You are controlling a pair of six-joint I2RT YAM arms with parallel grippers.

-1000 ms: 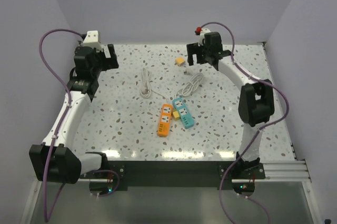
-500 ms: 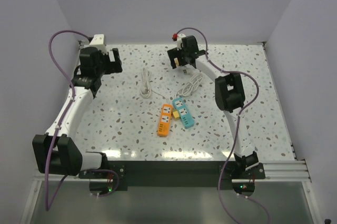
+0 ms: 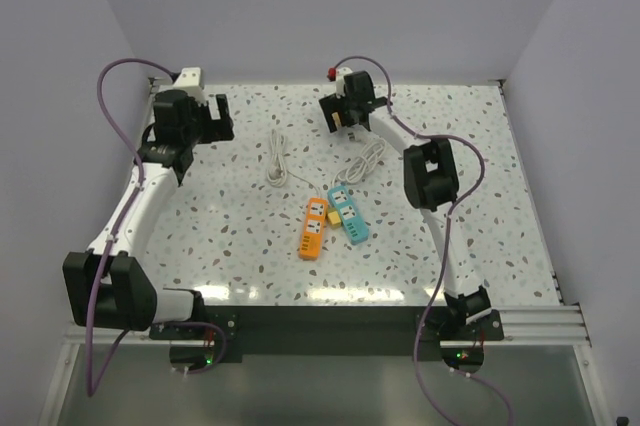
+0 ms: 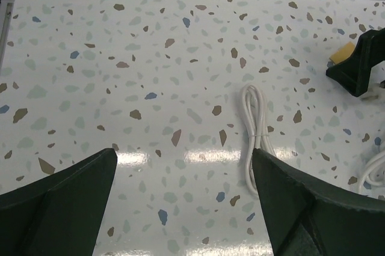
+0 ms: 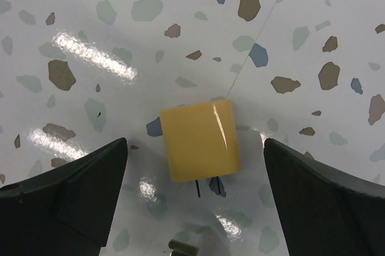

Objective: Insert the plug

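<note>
Top view: left gripper (image 3: 213,118) hangs far left and right gripper (image 3: 341,118) far middle, both spread. Left wrist: plug (image 4: 344,53) lies far right, past a white cable (image 4: 255,130). Right wrist: plug sits between the spread fingers (image 5: 72,190), untouched.

Yellow-tan plug (image 5: 200,140), glossy and plain. White counter (image 3: 230,236), speckled with brown, pale green and blue chips. Orange power strip (image 3: 313,228); teal power strip (image 3: 349,214). White coiled cables (image 3: 277,158). Black fingers (image 4: 60,202) on the left tool (image 4: 183,154), black too on the right tool (image 5: 195,142). Purple wires (image 3: 112,86) along the white-and-black arms (image 3: 135,211).
</note>
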